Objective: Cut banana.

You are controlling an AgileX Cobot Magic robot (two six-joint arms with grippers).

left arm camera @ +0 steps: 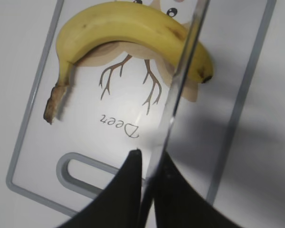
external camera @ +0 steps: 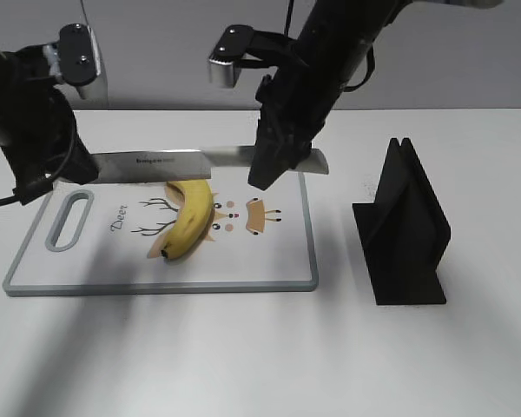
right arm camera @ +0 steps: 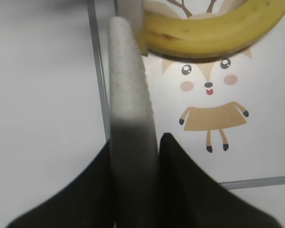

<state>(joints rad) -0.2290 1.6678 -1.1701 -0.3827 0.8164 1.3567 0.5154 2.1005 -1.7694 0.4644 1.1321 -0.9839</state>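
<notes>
From my station I see the banana (external camera: pixel 189 219) lying whole and unpeeled on the white cutting board (external camera: pixel 243 269), over the printed deer drawing, with its dark blunt tip toward the board's far edge and its curve bowing toward the middle of the board. A long knife (external camera: pixel 169 164) hangs level above the board's far edge, held at both ends. The left gripper (left arm camera: pixel 149 164) is clamped on the blade near the board's handle slot, its two dark fingers (left arm camera: pixel 128 190) pressed to either side of the steel in the left wrist view. The right gripper (right arm camera: pixel 133 152) is closed on the knife's grey handle (right arm camera: pixel 128 85), which runs up between its fingers in the right wrist view. The banana sits below the blade and between the two grippers, nearer the right one in the exterior view; from the left wrist camera the blade crosses over the fruit close to its dark tip (I cannot tell whether the edge actually touches the peel). The brown stem (left arm camera: pixel 54 102) points toward the board's near rim, clear of both grippers. A black slotted stand (external camera: pixel 404 230) rests on the table (external camera: pixel 243 365) to the right of the board, well apart from the banana.
</notes>
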